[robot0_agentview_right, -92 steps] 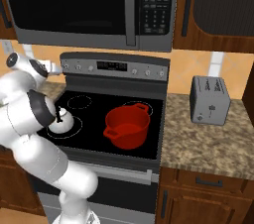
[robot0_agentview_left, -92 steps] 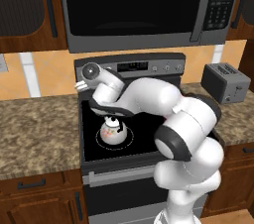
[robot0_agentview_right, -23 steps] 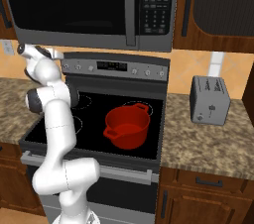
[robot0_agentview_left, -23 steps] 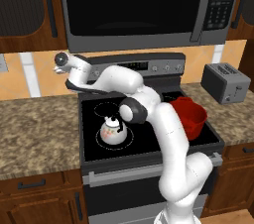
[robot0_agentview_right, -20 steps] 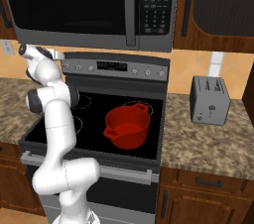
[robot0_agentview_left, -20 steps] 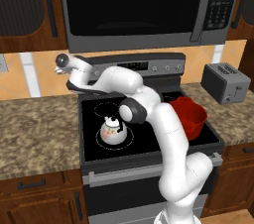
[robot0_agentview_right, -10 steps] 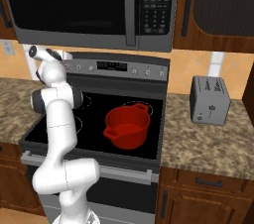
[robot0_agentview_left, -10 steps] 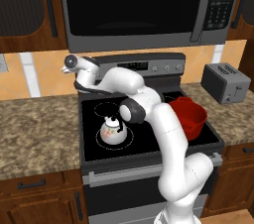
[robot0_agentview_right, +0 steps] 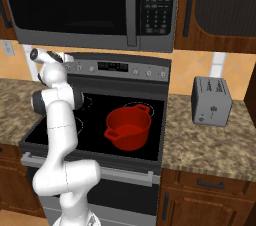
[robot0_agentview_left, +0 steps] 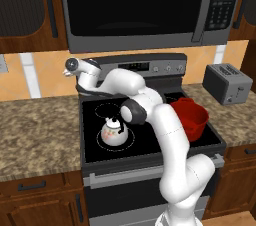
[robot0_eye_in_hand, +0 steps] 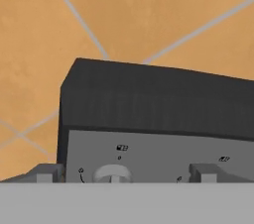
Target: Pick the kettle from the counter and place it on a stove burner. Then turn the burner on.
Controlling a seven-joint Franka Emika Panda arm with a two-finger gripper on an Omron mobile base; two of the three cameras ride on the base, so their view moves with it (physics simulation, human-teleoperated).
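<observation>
Behind the black cooktop (robot0_agentview_left: 150, 135), where the kettle (robot0_agentview_left: 114, 132) already sits in its burner ring (robot0_agentview_left: 111, 142), the wide-open, empty fingers (robot0_eye_in_hand: 121, 173) should centre on the knob (robot0_eye_in_hand: 112, 173) at 6 o'clock, close, then twist

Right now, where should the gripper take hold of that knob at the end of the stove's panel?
Probably across the knob by its round rim, coming straight at the panel face. It juts toward the open gripper, whose fingertips already flank it.

Orange tiled wall (robot0_agentview_left: 45, 77), dark cabinets (robot0_agentview_left: 30, 10)
</observation>
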